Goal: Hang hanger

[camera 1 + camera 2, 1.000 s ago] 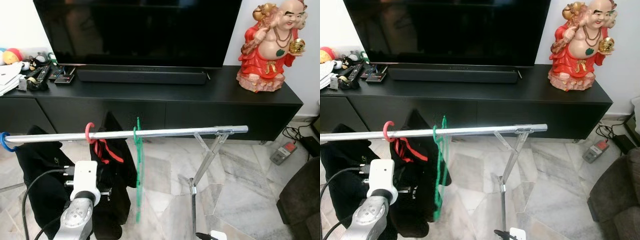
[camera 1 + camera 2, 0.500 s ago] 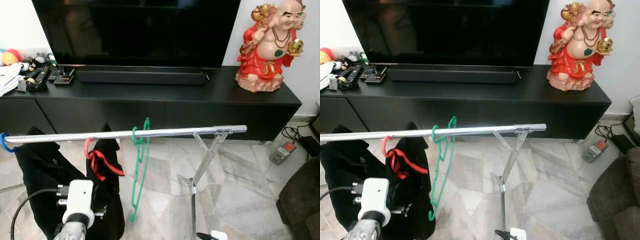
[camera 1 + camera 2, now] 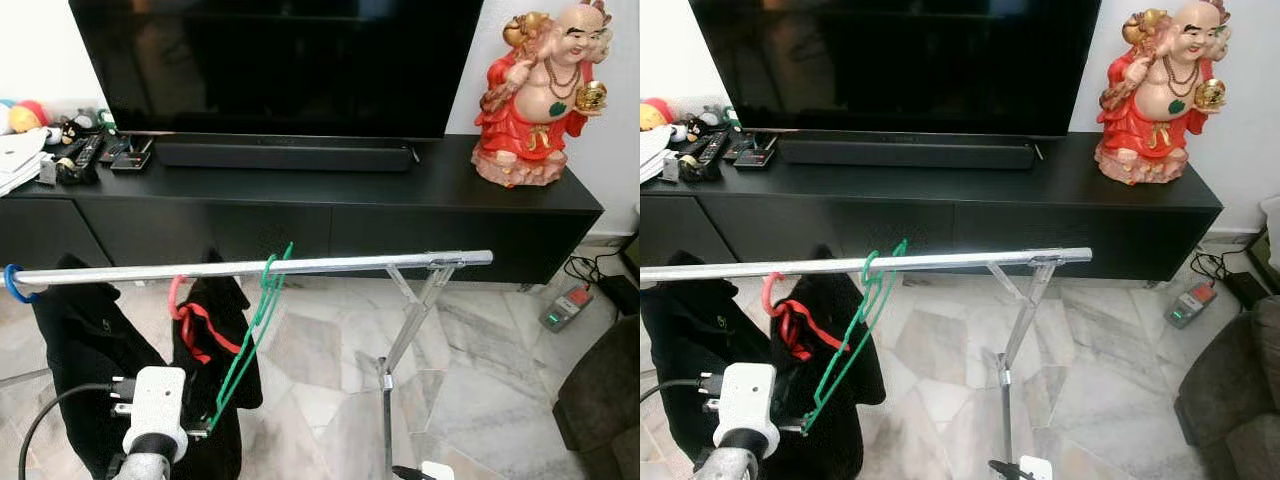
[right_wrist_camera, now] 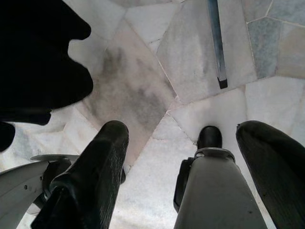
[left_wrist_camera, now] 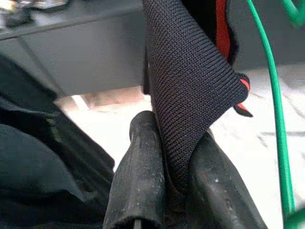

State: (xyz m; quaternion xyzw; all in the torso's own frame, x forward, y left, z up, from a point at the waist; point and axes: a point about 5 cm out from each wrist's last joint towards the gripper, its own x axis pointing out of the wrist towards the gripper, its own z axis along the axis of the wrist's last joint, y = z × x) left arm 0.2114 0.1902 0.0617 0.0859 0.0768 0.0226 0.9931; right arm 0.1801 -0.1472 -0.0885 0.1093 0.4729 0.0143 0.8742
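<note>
Green hanger (image 3: 247,345) now swings lower-end toward left gripper (image 5: 174,157), hook on rail (image 3: 330,266) mid-span. Left gripper pinches black garment (image 5: 190,90), hanger just beside. Right gripper (image 4: 190,157) open over floor.

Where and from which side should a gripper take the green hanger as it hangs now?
Probably the green hanger's lower slanted wire, from the robot's side. It hooks on the rail and swings low toward the left gripper, which is shut on black cloth. Thin wire suits a pinch.
</note>
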